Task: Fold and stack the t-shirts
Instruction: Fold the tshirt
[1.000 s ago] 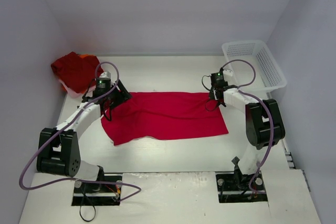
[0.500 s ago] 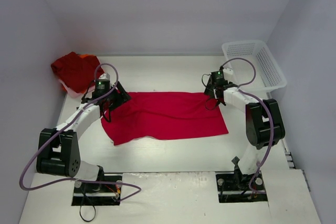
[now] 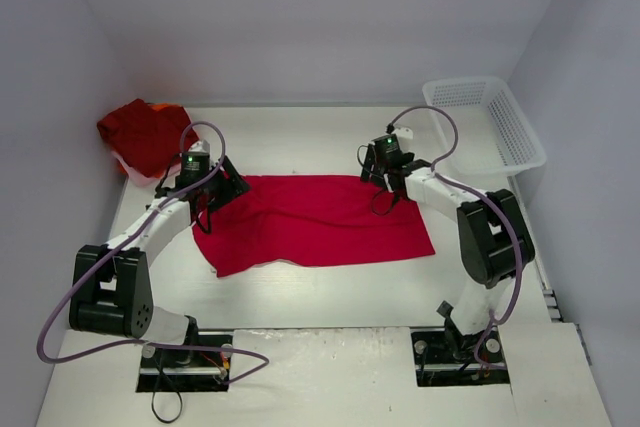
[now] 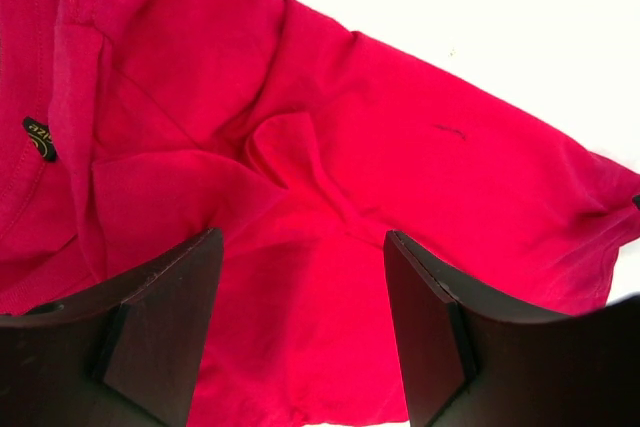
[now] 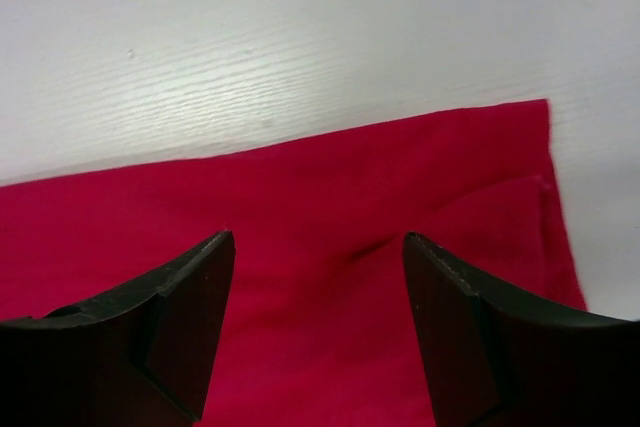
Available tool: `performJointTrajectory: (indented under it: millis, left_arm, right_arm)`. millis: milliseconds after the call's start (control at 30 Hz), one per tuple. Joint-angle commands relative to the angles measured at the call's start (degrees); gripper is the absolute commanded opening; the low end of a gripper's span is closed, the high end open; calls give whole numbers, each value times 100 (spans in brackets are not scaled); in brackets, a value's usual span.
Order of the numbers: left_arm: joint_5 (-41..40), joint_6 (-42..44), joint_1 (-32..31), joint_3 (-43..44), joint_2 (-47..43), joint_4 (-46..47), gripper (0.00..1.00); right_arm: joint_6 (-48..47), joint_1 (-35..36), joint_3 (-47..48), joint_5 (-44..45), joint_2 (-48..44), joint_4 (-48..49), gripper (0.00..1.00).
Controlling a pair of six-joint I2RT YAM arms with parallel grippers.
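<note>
Red t-shirt (image 3: 315, 219) lies spread mid-bench. Left gripper (image 4: 302, 247) hovers, jaws apart, over its rumpled left end; right gripper (image 5: 318, 242), jaws apart, over its far right corner. Folding step, I'd say: next, both must close on cloth and lift together.
</note>
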Motion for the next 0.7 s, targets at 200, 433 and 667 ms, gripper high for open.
performJointTrajectory:
  millis: [200,433,667]
  left_arm:
    - [25,54,39,40,-172,296,60]
    - [113,-52,39,224,372,516,60]
    - [324,-184,30,620,962,1008,60]
  right_arm:
    - [286,149,-101,-214,334,477,64]
    - [313,158,-339,-197,386,609,64]
    - [357,167,-409,-214,465,653,64]
